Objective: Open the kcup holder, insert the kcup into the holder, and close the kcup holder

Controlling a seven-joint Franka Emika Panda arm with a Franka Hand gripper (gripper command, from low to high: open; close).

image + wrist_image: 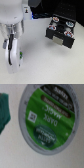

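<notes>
In the exterior view, the white robot arm fills the exterior view's left, its gripper (16, 54) hanging low over the pale table (45, 70). A small green patch, likely the small white cup-shaped kcup with a green top (21, 60), shows at the fingertips, but the blur hides whether the fingers are pinching it or spread; I cannot tell. The black boxy kcup holder (61, 31) sits well apart at the exterior view's right, its drawer pulled out, long axis slanting toward the near left, round pod slots facing up with several pods inside. Its far end is inside the frame.

In the wrist view, the kcup's (46, 117) green foil top faces the camera squarely and fills most of the picture. The smaller print on it is too blurred to read. A dark green shape (5, 111) at the edge is cut off and unidentifiable.
</notes>
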